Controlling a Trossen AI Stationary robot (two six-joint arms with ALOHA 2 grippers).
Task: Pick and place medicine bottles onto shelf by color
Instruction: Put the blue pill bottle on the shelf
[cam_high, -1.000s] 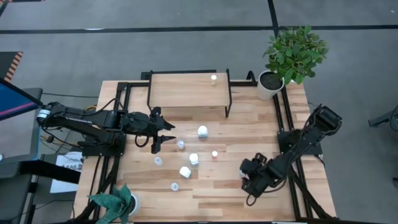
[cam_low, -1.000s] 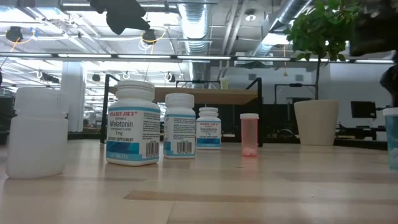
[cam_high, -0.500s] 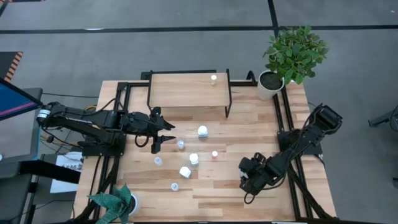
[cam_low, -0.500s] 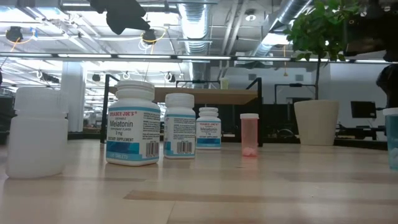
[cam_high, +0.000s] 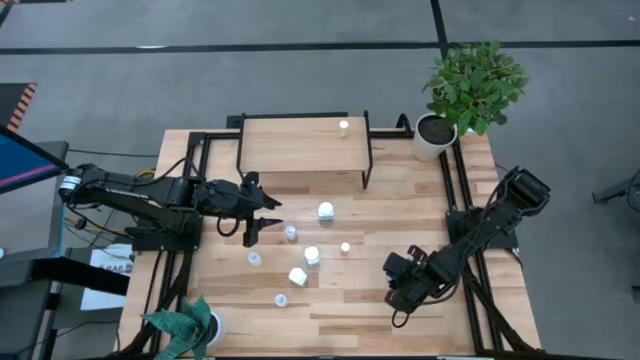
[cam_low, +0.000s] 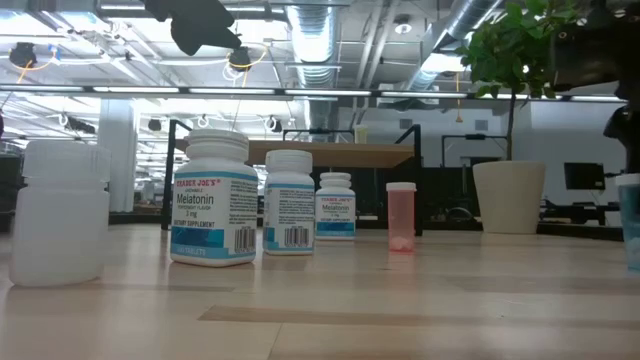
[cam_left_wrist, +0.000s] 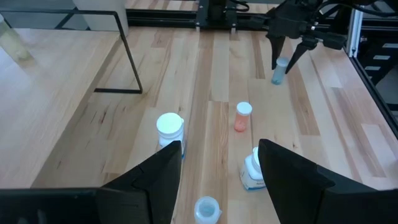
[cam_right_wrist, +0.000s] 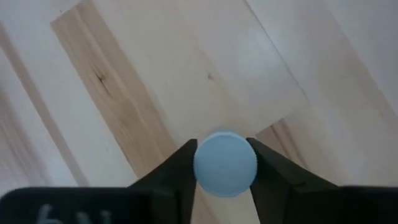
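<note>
My right gripper (cam_high: 398, 288) stands near the table's right front, shut on a bluish bottle (cam_left_wrist: 280, 70) that also shows at the edge of the low view (cam_low: 630, 225). My left gripper (cam_high: 262, 220) hangs open over the table's left middle, holding nothing. Below and ahead of it stand loose medicine bottles: a white one (cam_high: 326, 211), a reddish one (cam_high: 345, 247) and several small white ones (cam_high: 297, 276), all upright on their bases. The shelf (cam_high: 305, 145) stands at the far middle, with a greenish bottle (cam_high: 343, 126) upright on its board. My right gripper pinches the bluish bottle at its cap (cam_right_wrist: 225, 163) between its two fingers, one on each side. The fingers (cam_left_wrist: 275, 55) come steeply from above, pointing down. The bottle stays upright with its base on the table.
A potted plant (cam_high: 470, 90) stands at the far right corner and another plant (cam_high: 190, 325) at the near left corner. Black frame rails (cam_high: 455, 190) run along both table sides. Bare tabletop lies between the bottles and my right gripper.
My right gripper has stayed in place and its fingers have closed in on the bluish bottle, which still stands on the table. The left arm has kept still.
</note>
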